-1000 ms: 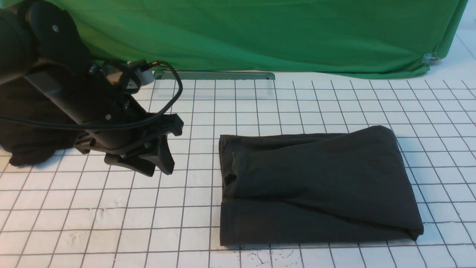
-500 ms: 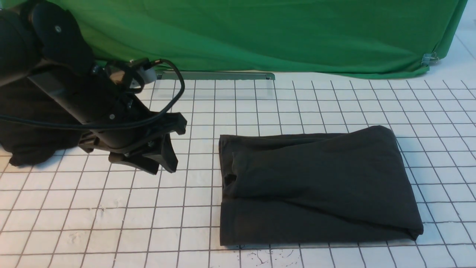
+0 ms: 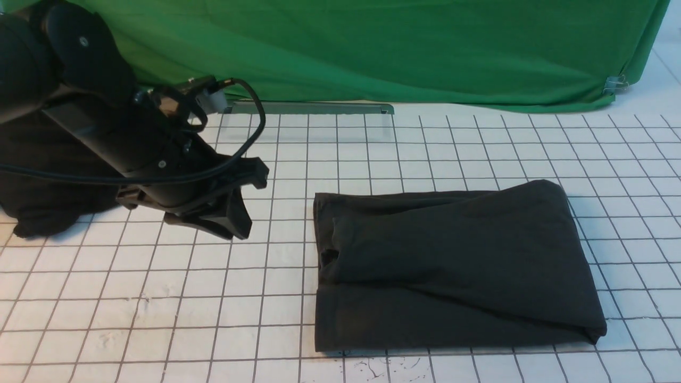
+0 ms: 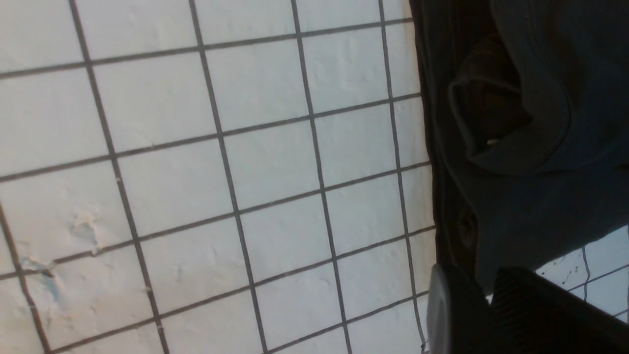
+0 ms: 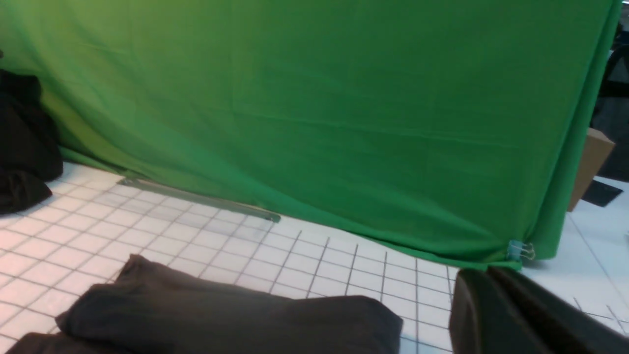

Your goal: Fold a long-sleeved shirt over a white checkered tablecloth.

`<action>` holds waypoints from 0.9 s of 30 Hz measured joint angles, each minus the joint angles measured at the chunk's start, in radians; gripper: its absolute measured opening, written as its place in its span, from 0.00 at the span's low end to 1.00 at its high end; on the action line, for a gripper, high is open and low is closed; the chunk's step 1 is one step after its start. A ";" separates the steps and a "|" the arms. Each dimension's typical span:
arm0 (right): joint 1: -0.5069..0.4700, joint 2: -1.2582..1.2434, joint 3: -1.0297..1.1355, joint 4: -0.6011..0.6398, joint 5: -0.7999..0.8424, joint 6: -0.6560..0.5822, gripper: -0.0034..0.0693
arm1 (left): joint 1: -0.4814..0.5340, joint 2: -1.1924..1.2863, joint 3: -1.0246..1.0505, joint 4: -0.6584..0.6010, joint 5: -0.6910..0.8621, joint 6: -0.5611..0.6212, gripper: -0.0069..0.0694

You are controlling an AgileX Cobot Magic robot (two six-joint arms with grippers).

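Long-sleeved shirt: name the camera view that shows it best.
The front view: the whole folded long-sleeved shirt lies flat on the white checkered tablecloth, every edge visible. The left wrist view shows only one end with the collar opening; the right wrist view shows only a low, partial side of the bundle.

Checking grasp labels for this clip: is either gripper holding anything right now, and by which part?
Nothing is held. The left gripper hangs empty beside the folded long-sleeved shirt; the right gripper is shut on nothing.
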 joint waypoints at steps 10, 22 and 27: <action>0.000 0.000 0.002 0.004 -0.026 -0.001 0.06 | 0.000 0.000 0.000 -0.018 -0.083 0.027 0.12; 0.000 0.000 0.003 0.005 -0.030 -0.002 0.10 | 0.000 0.000 0.000 -0.019 -0.173 0.046 0.12; -0.005 0.001 0.066 0.005 -0.055 -0.002 0.12 | 0.000 0.000 0.000 -0.019 -0.181 0.046 0.12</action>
